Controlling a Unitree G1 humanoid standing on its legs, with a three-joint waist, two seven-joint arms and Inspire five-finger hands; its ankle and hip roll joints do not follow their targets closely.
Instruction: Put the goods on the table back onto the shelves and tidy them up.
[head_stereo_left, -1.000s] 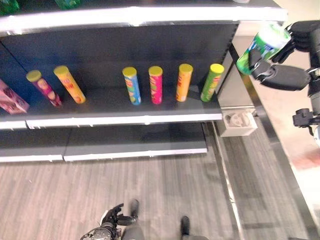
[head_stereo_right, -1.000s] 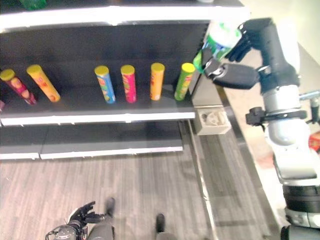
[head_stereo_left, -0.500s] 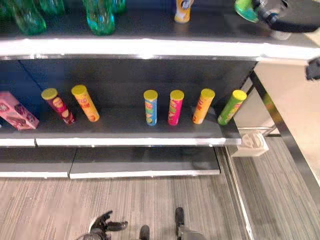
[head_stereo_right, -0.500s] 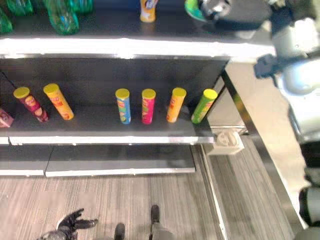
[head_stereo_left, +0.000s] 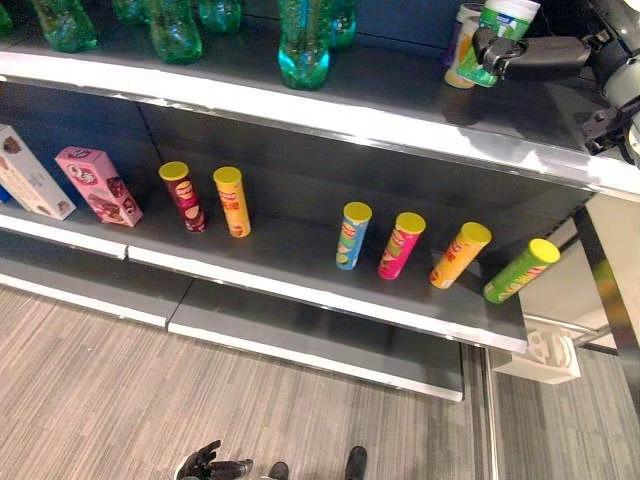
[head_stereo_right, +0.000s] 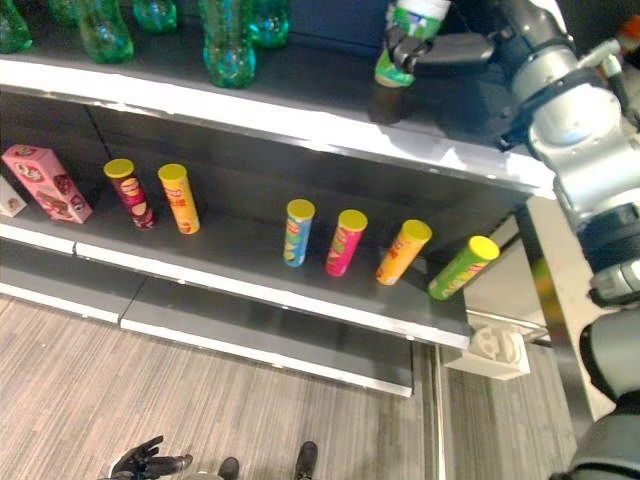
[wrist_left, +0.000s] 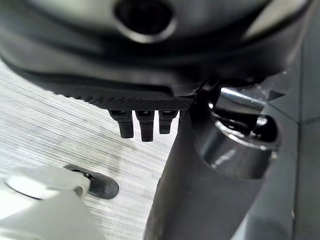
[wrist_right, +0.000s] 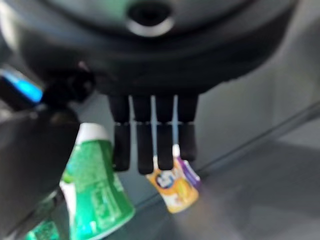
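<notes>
Carried from beside the rack's end a second ago, the green cup (head_stereo_left: 497, 38) now hangs over the top shelf (head_stereo_left: 330, 105), pinched in our right hand (head_stereo_left: 530, 57), just beside an orange cup (head_stereo_left: 461, 55). Green bottles (head_stereo_left: 303, 45) stand further left. Below, snack tubes (head_stereo_left: 400, 245) stand. Our left hand (head_stereo_left: 212, 466) hangs low, fingers relaxed.

The right robot hand (head_stereo_right: 440, 48), a second ago beside the shelf's right end upright at top-shelf height with the green cup (head_stereo_right: 403, 40) in its grip, is now up over the top shelf (head_stereo_right: 300, 110), the cup hanging just above the shelf board close beside an orange cup (head_stereo_left: 462, 45). The camera has tilted up and swung, bringing green bottles (head_stereo_left: 303, 42) into sight.
</notes>
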